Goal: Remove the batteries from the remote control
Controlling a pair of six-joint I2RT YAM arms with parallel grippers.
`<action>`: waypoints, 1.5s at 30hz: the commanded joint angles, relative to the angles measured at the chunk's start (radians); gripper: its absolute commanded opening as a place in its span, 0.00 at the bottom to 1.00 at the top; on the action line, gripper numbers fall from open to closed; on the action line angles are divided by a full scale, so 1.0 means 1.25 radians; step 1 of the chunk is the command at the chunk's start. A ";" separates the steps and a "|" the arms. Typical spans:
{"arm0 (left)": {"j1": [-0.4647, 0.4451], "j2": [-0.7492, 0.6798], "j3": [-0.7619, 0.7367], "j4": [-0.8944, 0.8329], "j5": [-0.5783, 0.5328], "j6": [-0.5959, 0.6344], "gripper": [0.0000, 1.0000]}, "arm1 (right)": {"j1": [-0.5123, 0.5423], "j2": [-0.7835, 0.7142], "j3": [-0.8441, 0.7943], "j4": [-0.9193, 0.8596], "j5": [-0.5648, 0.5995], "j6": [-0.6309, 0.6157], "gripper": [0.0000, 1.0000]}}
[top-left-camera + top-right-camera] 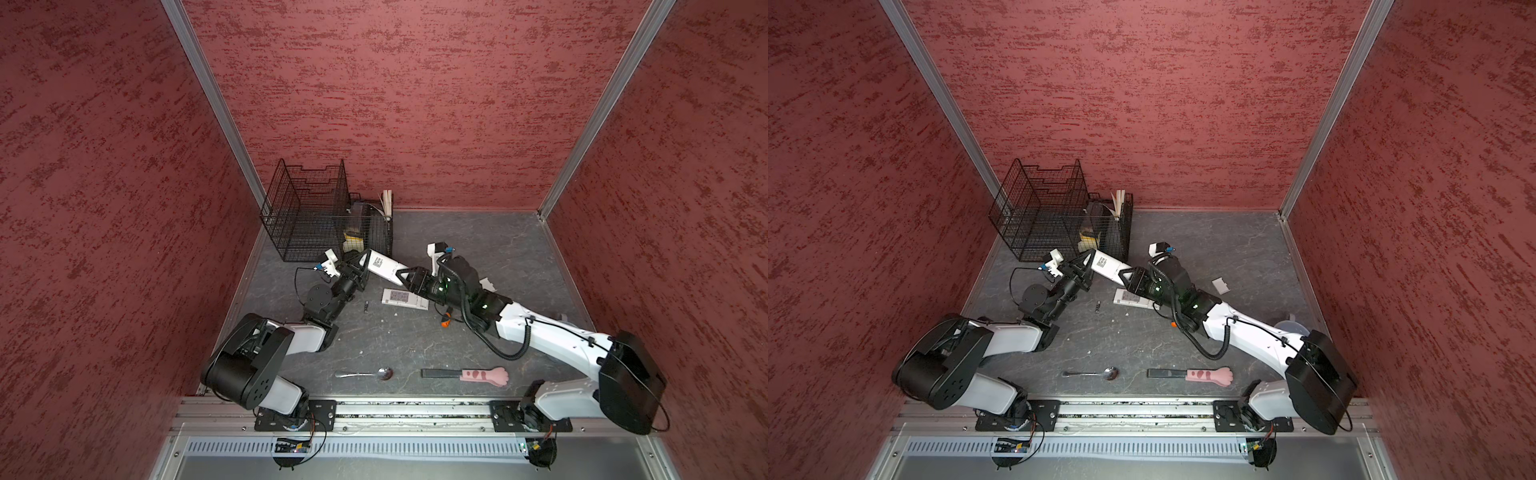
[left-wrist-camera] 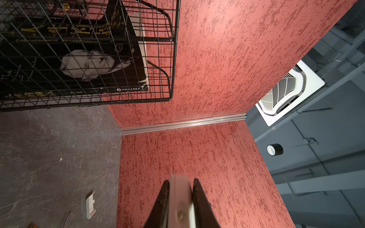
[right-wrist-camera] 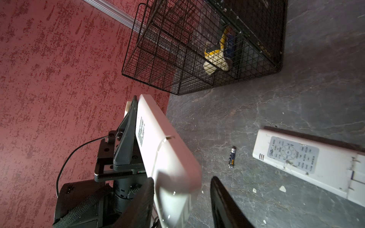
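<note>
Batteries: one battery (image 3: pixel 232 157) lies loose on the tabletop (image 1: pixel 415 345), near the flat remote (image 3: pixel 296 158), on that remote's left-arm side. The flat remote rests buttons down. No other battery shows in any view.

Held remote (image 3: pixel 164 148): raised off the tabletop, above and beyond the flat remote, back face to the right wrist camera. Its cover seam looks closed, so I judge its cells not yet removed.

Left gripper (image 2: pixel 180 189): clamped on the held remote's far end.

Right gripper (image 3: pixel 181 178): jaws apart around the near end, one finger against the casing, the other clear of it.

A loose battery cover (image 1: pixel 1221 286) lies well beyond the flat remote, on its right-arm side. Whether the flat remote's compartment is empty cannot be told.

Assessment: partly done; one cell out, the rest unaccounted for.
</note>
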 commanded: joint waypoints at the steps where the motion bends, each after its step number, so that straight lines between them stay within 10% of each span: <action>1: -0.004 0.014 0.013 0.040 0.012 0.014 0.00 | 0.004 0.022 0.041 -0.003 0.008 0.000 0.48; 45: 0.018 0.003 0.026 0.017 0.041 0.055 0.00 | 0.000 -0.039 -0.063 0.082 0.001 0.059 0.43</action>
